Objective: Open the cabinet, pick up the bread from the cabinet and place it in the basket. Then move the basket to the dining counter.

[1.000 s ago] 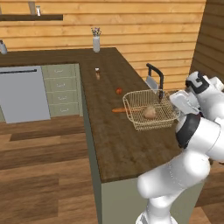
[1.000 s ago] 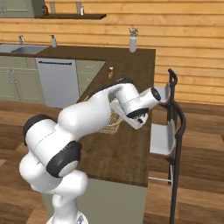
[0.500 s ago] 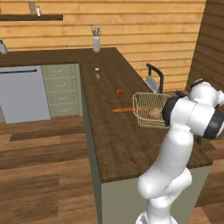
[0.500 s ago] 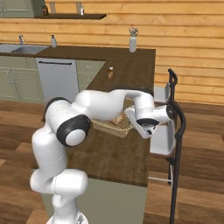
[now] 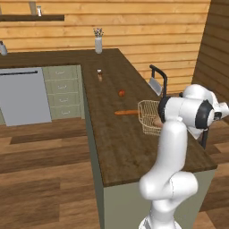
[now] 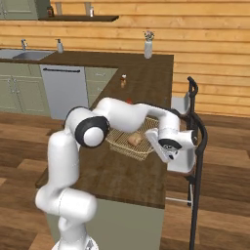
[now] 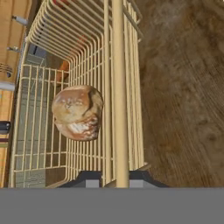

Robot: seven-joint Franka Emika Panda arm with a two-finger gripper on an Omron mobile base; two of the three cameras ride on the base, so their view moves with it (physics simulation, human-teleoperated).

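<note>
Two dark gripper [image 7: 113, 178] fingers [image 7: 89, 179] clamped on the rim of the square tan-gold wire mesh basket [image 7: 119, 87]. Small round tan-brown bread roll [image 7: 77, 112] sits inside the basket, just beyond the fingertips. Basket over the long dark brown wood-grain dining counter [image 7: 179, 87].

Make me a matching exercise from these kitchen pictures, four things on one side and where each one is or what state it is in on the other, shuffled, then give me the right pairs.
Things:
1. bread
2. basket
3. gripper
4. vase

Places or states:
A. at the far end of the dining counter, by the plank wall
B. shut on the basket's rim
C. lying inside the basket
D. held over the dining counter near its right edge

Pairs: 1-C, 2-D, 3-B, 4-A
</note>
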